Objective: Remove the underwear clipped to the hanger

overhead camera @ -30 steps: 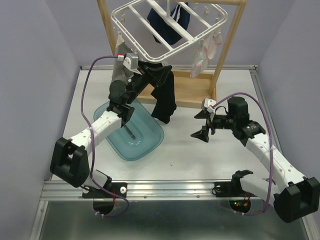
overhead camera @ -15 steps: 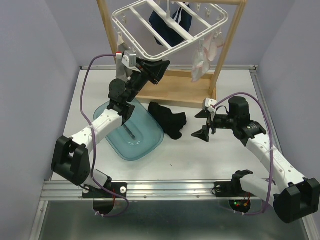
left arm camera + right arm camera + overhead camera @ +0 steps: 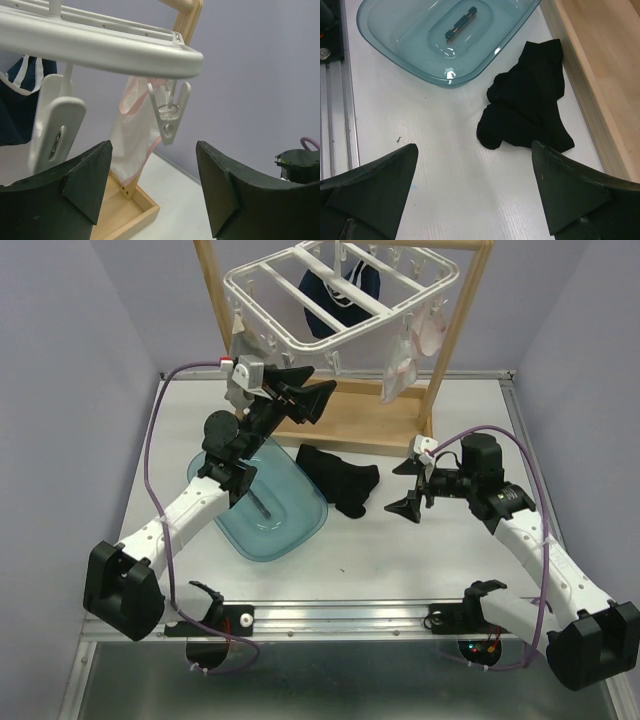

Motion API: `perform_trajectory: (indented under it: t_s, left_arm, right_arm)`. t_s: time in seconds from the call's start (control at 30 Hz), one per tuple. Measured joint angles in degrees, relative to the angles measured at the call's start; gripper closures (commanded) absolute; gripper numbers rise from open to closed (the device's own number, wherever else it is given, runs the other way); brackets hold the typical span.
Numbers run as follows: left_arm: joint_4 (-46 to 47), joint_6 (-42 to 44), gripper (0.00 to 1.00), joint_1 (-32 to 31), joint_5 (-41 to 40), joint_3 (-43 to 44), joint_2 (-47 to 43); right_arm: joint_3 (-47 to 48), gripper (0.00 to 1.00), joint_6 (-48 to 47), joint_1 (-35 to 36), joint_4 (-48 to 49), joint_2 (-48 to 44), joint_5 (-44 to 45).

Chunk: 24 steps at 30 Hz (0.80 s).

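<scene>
White plastic hanger [image 3: 270,312] is hung tilted at upper centre of top view. Under its near rim left gripper [image 3: 312,395] is raised, jaws spread wide, nothing held. Ahead and slightly above, pale pink-white underwear [image 3: 131,145] is hung, long axis vertical. One dangling clip [image 3: 169,116] is placed between and may be struck. At left edge of wrist view navy underwear [image 3: 20,105] is clipped. Left arm is judged nearer. Lower, black underwear [image 3: 340,480] is laid on table [image 3: 400,560] beside teal tray [image 3: 265,510]. Near it right gripper [image 3: 405,488] is spread wide, empty.
</scene>
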Motion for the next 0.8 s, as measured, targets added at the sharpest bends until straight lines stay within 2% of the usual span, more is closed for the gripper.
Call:
perform_trajectory:
  t_s: [0.47,0.8]
  left_arm:
    - [-17.7,8.74,0.19,-0.2,-2.91,-6.43,-12.59]
    - [-30.38,20.63,0.18,-0.2,-4.04,-9.29,-17.42]
  right_arm:
    - [-0.79,0.0,-0.37,-2.19,-0.07,-0.81,1.79]
    - [-1.01,0.0,-0.37,-4.17,-0.02,-1.38,2.67]
